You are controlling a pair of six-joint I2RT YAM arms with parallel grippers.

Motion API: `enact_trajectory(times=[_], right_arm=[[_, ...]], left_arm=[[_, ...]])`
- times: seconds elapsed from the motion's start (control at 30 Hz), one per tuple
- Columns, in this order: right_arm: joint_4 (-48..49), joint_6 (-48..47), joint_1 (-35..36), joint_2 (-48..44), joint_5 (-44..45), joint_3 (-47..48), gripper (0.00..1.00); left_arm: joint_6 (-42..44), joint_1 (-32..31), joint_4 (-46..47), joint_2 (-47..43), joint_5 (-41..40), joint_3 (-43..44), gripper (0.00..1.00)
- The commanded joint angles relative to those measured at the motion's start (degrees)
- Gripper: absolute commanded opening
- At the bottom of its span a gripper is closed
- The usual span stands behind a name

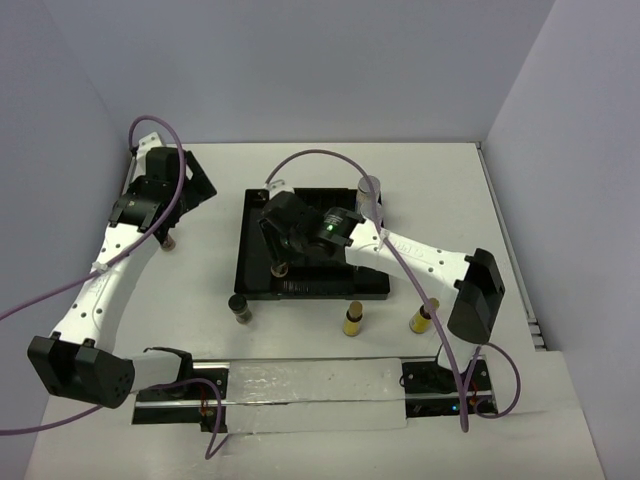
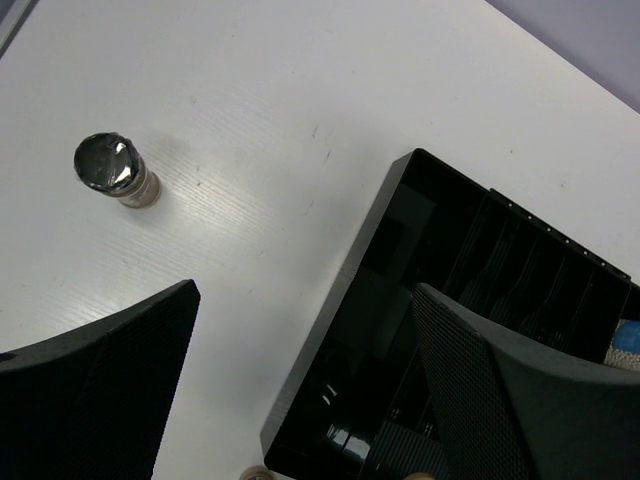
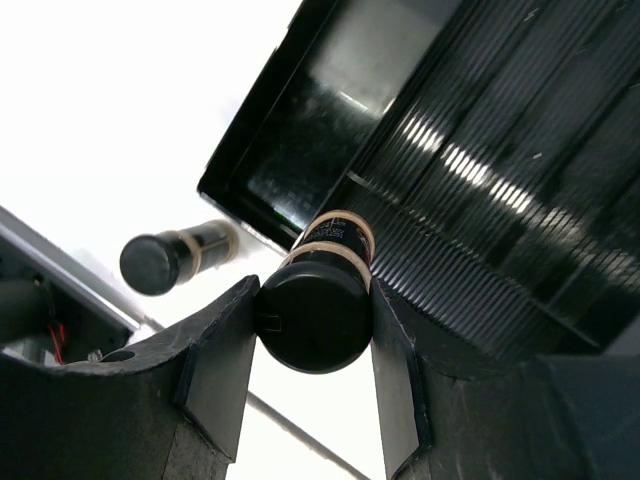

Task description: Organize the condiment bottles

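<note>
My right gripper is shut on the black cap of a dark brown jar, over the ribbed front-left part of the black tray. From above, that jar is at the tray's front edge. A second dark jar stands on the table just in front of the tray and also shows as the jar beyond my right fingers. A third dark jar stands left of the tray, ahead of my open, empty left gripper. Two yellow bottles stand in front of the tray.
A tall grey-capped bottle stands at the tray's back right corner. The tray's left corner shows beyond my left fingers. A grey rail with the arm bases runs along the near table edge. Walls close in behind and at the sides.
</note>
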Motion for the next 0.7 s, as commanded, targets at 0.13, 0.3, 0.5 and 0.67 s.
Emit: enact_trajectory(times=[0.13,0.3,0.5,0.67], right_arm=[[3.4,0.8,1.2,3.0,-0.8,-1.9,0.09],[3.0,0.2,1.3,4.2,-0.3,1.2,0.09],[0.9,-1.3,1.2,9.6,0.4,11.1,0.09],[-0.5,-2.0,1.3,15.8,0.7,18.3,0.09]], left_arm=[[-0.6,0.6,0.6,-1.4,-1.2,-0.4,0.95],[-0.6,0.9,0.1,-1.3,-2.0,-0.1,0.95],[-0.7,1.1,0.0,-1.8,-2.1,-0.1,0.95],[-0.5,1.4,-0.3,-2.0,-2.5,0.2,0.95]])
